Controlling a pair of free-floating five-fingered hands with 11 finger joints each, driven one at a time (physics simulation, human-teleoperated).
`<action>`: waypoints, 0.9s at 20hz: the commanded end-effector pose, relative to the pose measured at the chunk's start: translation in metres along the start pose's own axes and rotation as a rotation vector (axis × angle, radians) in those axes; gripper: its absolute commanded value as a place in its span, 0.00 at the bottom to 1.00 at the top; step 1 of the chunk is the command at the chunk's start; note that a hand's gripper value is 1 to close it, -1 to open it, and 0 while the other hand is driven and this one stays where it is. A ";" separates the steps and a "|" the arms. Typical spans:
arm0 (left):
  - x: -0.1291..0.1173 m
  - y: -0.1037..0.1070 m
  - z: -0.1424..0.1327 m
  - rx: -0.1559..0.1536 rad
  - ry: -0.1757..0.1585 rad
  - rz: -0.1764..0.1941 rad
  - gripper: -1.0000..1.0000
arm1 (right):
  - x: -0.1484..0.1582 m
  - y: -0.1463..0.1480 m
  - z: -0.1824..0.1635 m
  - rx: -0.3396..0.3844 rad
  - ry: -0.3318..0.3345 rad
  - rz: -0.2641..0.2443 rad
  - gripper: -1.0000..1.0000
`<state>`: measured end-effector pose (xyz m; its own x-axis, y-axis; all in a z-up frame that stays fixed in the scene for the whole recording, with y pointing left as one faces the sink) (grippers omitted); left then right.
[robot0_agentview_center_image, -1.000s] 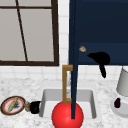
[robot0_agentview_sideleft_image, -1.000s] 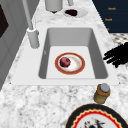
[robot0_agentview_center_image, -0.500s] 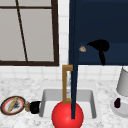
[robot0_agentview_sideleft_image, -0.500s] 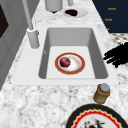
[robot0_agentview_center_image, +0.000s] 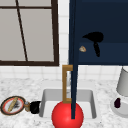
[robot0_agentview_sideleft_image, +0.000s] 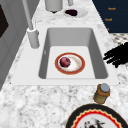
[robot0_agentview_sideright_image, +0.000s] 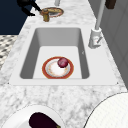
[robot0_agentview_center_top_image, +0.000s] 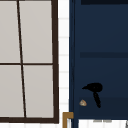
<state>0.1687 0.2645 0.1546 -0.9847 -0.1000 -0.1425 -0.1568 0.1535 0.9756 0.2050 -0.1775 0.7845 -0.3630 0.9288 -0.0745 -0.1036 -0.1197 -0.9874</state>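
Observation:
My right hand (robot0_agentview_center_image: 94, 38) floats in front of the dark blue wall cabinet (robot0_agentview_center_image: 105, 22), just right of and slightly above a small tan item inside it. Its fingers look extended toward the left and hold nothing. In the upper view the right hand (robot0_agentview_center_top_image: 94, 88) hangs just above and right of the tan item. My left hand (robot0_agentview_center_image: 35, 107) hovers over the counter left of the sink, beside a small jar (robot0_agentview_center_image: 26, 106). In the left side view the left hand (robot0_agentview_sideleft_image: 117, 55) has its fingers spread straight. The right side view shows the left hand (robot0_agentview_sideright_image: 26, 5) by the jar (robot0_agentview_sideright_image: 45, 15).
The sink (robot0_agentview_sideleft_image: 98, 52) holds a red-rimmed plate (robot0_agentview_sideleft_image: 79, 67) with a dark red fruit (robot0_agentview_sideleft_image: 65, 62). A red ball (robot0_agentview_center_image: 60, 117) shows at the sink's front, crossed by a thin dark blue vertical edge (robot0_agentview_center_image: 73, 75). An eggplant (robot0_agentview_center_image: 117, 102) lies on a white plate (robot0_agentview_center_image: 122, 112) at right. A patterned plate (robot0_agentview_center_image: 6, 106) lies at left.
My right hand has risen in front of the cabinet and drifted slightly left, closer to the small tan item. The left hand and everything at the sink stayed put.

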 end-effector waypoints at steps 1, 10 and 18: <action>0.000 0.000 0.000 0.000 0.000 0.000 0.50 | 0.002 -0.004 -0.024 0.075 -0.004 -0.044 0.00; 0.000 0.000 0.000 0.000 0.000 0.000 0.50 | -0.004 -0.011 -0.062 0.242 0.019 -0.087 0.00; 0.000 0.000 0.000 0.000 0.000 0.000 0.50 | 0.011 -0.002 -0.094 0.252 0.160 -0.093 0.00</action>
<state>0.1687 0.2645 0.1546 -0.9847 -0.1000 -0.1425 -0.1568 0.1535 0.9756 0.2777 -0.1443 0.7785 -0.2514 0.9672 -0.0366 -0.3334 -0.1220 -0.9349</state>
